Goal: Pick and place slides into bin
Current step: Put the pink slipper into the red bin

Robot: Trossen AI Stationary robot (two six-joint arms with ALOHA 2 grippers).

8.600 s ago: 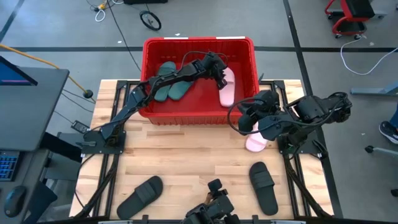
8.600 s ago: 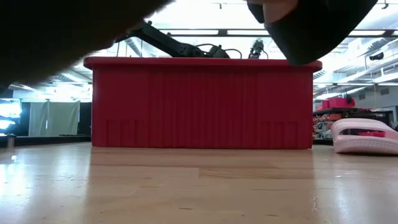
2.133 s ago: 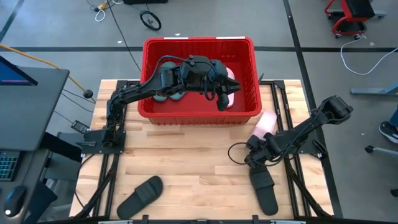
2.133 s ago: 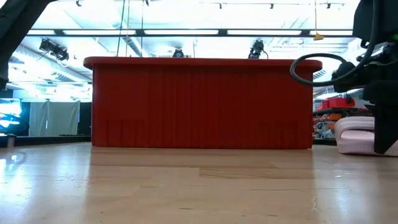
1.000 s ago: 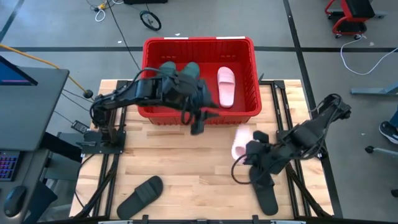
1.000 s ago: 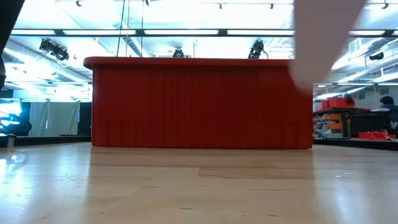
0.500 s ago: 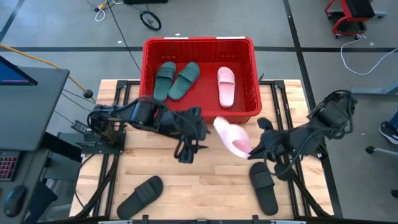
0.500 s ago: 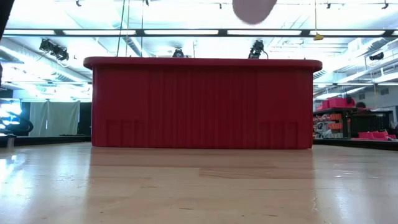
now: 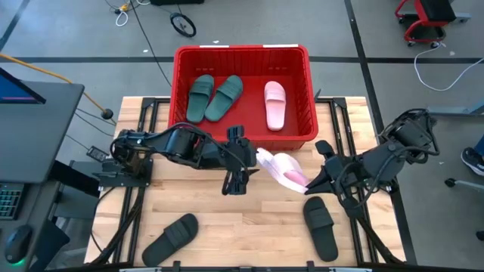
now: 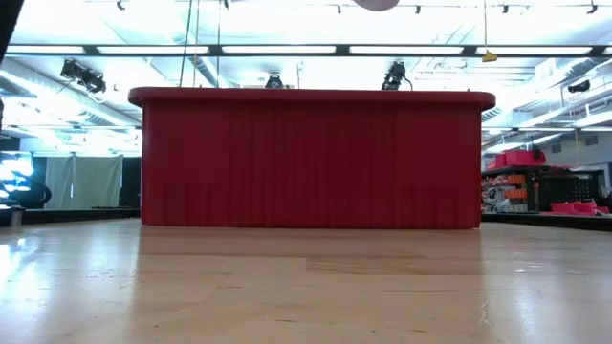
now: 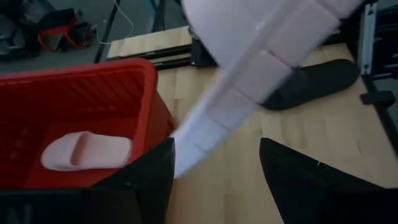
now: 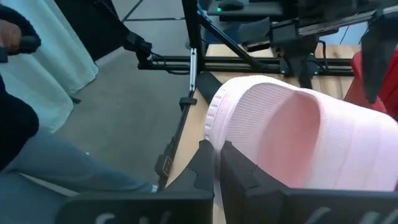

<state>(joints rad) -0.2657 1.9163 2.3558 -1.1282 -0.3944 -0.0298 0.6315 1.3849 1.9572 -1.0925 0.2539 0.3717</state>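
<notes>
Two dark green slides (image 9: 215, 97) and a pale pink slide (image 9: 275, 105) lie in the red bin (image 9: 242, 54) at the tabletop's (image 9: 249, 227) far edge, while the right gripper (image 9: 308, 184) clamps another pink slide (image 9: 281, 168) beside the partly open left gripper (image 9: 236, 183).

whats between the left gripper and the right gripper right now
The second pink slide, seen in the high view. The right gripper is shut on one end of it, and the open left gripper sits at the other end, in front of the bin.

Wooden table (image 9: 189, 200) with red bin (image 9: 243, 140), two black slides (image 9: 170, 238).
</notes>
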